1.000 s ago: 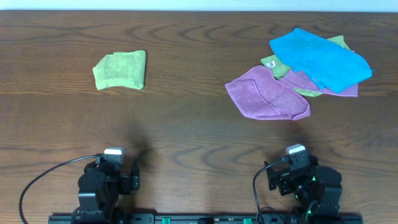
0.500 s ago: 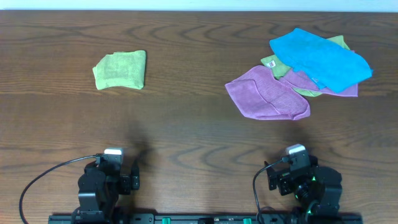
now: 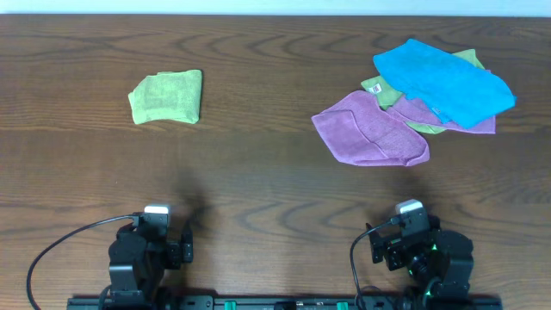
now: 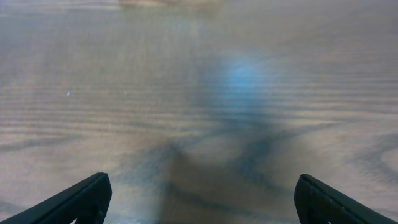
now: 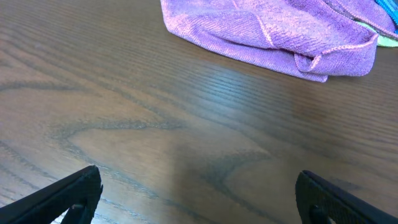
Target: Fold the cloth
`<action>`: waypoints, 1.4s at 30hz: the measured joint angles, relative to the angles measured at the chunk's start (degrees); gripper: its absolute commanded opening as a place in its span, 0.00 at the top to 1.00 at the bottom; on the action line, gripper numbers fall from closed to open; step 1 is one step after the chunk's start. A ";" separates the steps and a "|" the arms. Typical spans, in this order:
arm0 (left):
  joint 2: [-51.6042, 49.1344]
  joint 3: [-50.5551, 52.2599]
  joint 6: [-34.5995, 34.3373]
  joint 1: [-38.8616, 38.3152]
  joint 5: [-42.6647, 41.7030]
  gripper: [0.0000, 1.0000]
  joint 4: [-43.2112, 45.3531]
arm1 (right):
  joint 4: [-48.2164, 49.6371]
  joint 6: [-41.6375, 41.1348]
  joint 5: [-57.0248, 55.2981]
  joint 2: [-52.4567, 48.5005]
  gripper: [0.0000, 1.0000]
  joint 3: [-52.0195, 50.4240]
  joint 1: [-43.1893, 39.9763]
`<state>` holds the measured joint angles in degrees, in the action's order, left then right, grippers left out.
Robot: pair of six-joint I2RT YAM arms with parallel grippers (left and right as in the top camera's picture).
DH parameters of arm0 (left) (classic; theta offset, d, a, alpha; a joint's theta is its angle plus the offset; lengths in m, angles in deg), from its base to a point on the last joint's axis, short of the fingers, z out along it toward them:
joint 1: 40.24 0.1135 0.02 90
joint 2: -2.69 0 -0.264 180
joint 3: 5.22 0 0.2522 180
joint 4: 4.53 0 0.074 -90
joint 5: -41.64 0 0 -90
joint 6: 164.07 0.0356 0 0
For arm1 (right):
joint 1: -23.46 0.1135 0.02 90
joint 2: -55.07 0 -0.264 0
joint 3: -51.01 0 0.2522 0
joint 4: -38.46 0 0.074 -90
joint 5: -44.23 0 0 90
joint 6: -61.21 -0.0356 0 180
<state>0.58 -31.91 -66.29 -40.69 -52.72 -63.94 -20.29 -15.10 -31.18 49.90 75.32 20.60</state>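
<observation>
A folded green cloth lies at the back left of the table. At the back right is a loose pile: a purple cloth in front, a blue cloth on top, and a light green cloth with another purple one under it. The purple cloth also shows at the top of the right wrist view. My left gripper is open and empty over bare wood at the front left. My right gripper is open and empty over bare wood, in front of the purple cloth.
Both arms sit at the table's front edge, the left arm and the right arm, with black cables beside them. The wooden table stretches between the green cloth and the pile.
</observation>
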 measured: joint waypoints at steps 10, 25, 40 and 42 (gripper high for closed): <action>-11.93 -1.27 0.04 0.00 3.06 0.05 0.96 | 0.00 0.00 0.00 0.00 0.01 -0.02 0.00; -31.17 -13.66 -0.13 0.35 -9.84 0.05 14.56 | -0.02 0.00 0.00 0.00 0.01 -0.02 0.00; -60.06 -36.79 -16.06 2.38 5.51 0.05 4.55 | 0.00 0.00 0.00 0.00 0.01 -0.02 0.00; -62.71 -36.85 -17.25 2.97 7.80 0.05 5.92 | 0.00 0.02 0.00 0.00 0.01 -0.02 0.00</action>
<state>-62.13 -68.76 -83.54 -37.72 -44.92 -58.01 -20.29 -15.07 -31.18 49.90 75.30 20.60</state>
